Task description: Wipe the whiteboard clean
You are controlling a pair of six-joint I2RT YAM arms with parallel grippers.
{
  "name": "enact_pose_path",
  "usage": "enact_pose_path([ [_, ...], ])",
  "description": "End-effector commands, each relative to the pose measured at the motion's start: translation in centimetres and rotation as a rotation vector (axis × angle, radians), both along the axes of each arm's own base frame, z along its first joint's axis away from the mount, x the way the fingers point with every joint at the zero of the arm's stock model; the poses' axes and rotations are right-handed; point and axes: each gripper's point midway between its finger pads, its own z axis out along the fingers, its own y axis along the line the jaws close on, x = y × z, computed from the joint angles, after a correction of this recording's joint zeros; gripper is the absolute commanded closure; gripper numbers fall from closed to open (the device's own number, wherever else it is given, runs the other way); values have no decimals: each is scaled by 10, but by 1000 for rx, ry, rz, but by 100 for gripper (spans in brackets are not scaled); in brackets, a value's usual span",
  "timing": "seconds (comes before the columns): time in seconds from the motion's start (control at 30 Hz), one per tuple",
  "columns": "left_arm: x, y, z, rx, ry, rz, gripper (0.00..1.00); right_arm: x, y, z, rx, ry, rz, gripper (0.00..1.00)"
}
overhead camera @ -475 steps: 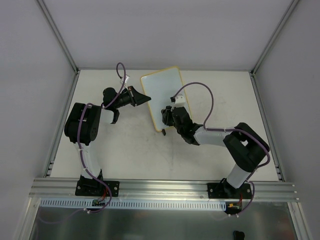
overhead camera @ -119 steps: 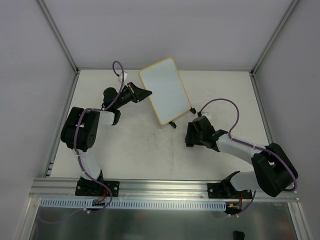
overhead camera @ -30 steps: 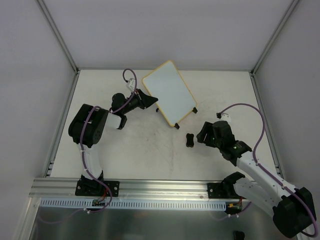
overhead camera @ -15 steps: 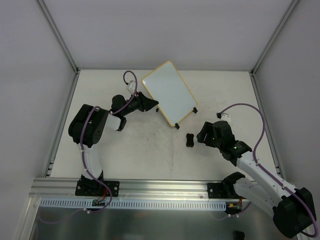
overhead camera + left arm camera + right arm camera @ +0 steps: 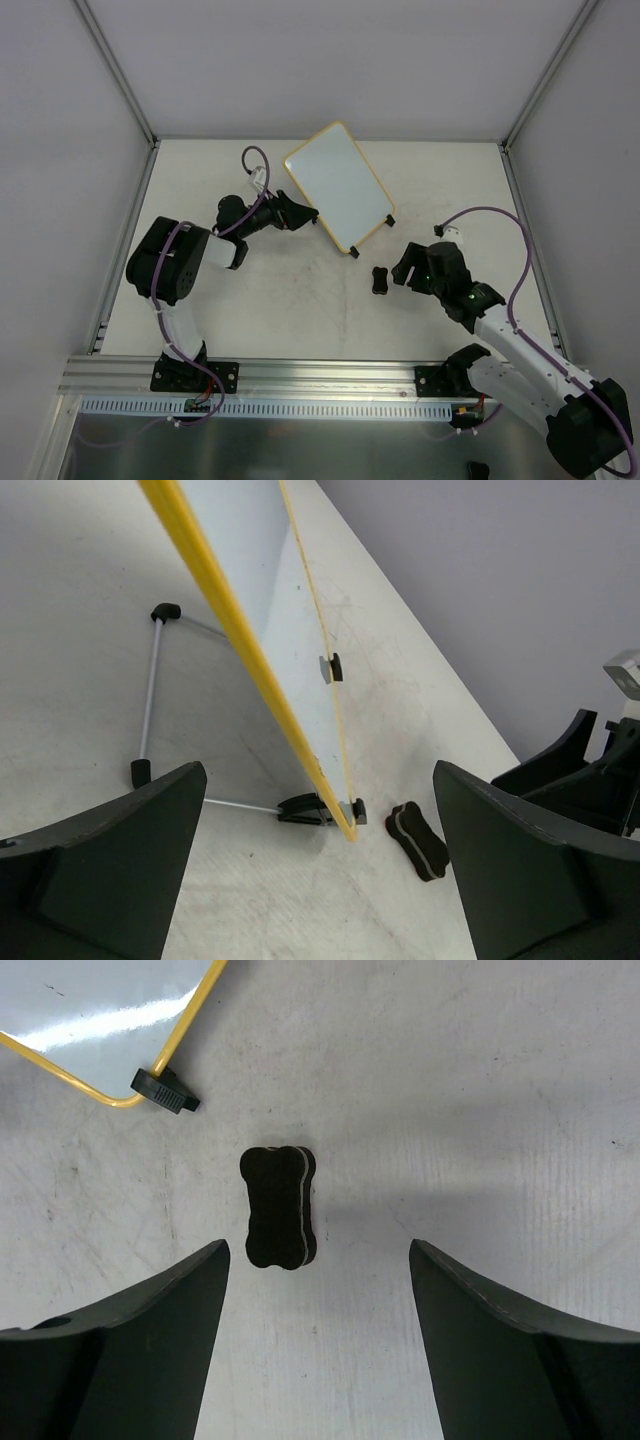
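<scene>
"Two arms from above. Where's the whiteboard (image 5: pixel 338 188)?"

"Toward the far side of the table (image 5: pixel 270 300), about midway across and turned askew, with a yellow frame all round. The left gripper (image 5: pixel 303 214) sits just beside its left edge. The right gripper (image 5: pixel 402 272) is nearer and to the right, and the black eraser (image 5: pixel 380 280) lies just left of it."

"Can you read the jaws from up there?"

"Not well. The left wrist view settles that one: its fingers (image 5: pixel 110 865) stand wide apart with nothing between them, clear of the board. It also shows what the top view hides. The board stands propped and tilted on a wire stand (image 5: pixel 150 695), with a black clip foot (image 5: pixel 305 808) at its near corner. The eraser is on the table beyond."

"And the right wrist?"

"Spread there too, holding nothing. The eraser lies flat on the table ahead, in line with the gap and touching neither finger. One framed board corner with a clip foot shows far and left of it."
</scene>
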Motion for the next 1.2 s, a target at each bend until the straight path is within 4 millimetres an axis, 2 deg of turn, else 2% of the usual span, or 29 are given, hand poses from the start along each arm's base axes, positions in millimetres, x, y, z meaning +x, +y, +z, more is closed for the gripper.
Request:
enact_pose_path([
  [0.0, -18, 10, 97, -110, -436, -10, 1, 2, -1, 7, 0, -34, 9, 23],
  [0.03, -21, 11, 101, -113, -444, -7, 1, 2, -2, 8, 1, -38, 8, 19],
  [0.13, -33, 21, 93, -119, -394, 11, 1, 2, 1, 11, 3, -47, 25, 6],
  [0.17, -34, 21, 98, -125, -401, 10, 1, 2, 1, 12, 3, -48, 34, 3],
  [0.2, -40, 24, 92, -124, -377, 17, 1, 1, 3, 14, 8, -50, 48, 1],
  [0.27, -50, 27, 97, -137, -370, 20, 1, 2, 4, 17, 1, -65, 69, 1],
  [0.3, -57, 31, 88, -135, -334, 29, 1, 3, 5, 21, 1, -79, 79, 1],
  [0.33, -62, 33, 93, -145, -319, 43, 1, 2, 5, 22, -7, -85, 89, 1],
  [0.4, -75, 37, 83, -148, -256, 45, 1, 2, 5, 28, 0, -112, 92, 1],
  [0.43, -81, 40, 89, -158, -254, 50, 1, 2, 5, 31, 5, -124, 98, 1],
  [0.5, -85, 44, 66, -135, -124, 88, 1, 1, 7, 41, 20, -176, 124, 1],
  [0.53, -88, 48, 71, -128, -114, 106, 1, -1, 7, 40, 23, -184, 133, 1],
  [0.57, -85, 53, 44, -76, 7, 152, 1, -1, 7, 42, 18, -200, 144, 1],
  [0.6, -89, 55, 37, -52, 35, 165, 1, -2, 7, 45, 23, -216, 149, 1],
  [0.63, -95, 58, 44, -46, 15, 171, 1, -3, 6, 49, 27, -241, 147, 1],
  [0.67, -98, 62, 40, -19, 6, 183, 1, -4, 4, 48, 23, -246, 146, 1],
  [0.7, -102, 69, 22, 16, 74, 224, 1, -4, 3, 48, 20, -253, 149, 1],
  [0.73, -107, 74, 31, 18, 53, 243, 1, -5, 3, 49, 22, -261, 151, 1],
  [0.8, -116, 80, 18, 64, 67, 260, 1, -7, 2, 43, 15, -252, 153, 1],
  [0.83, -123, 83, 23, 63, 45, 268, 1, -7, 2, 40, 13, -248, 155, 1],
  [0.93, -136, 94, 11, 96, 45, 305, 1, -8, 1, 28, 3, -233, 152, 1],
  [1.03, -144, 103, -2, 128, 54, 335, 1, -8, 1, 19, 5, -236, 156, 1],
  [1.17, -150, 112, -9, 153, 35, 373, 1, -8, 1, 13, 4, -248, 161, 1],
])
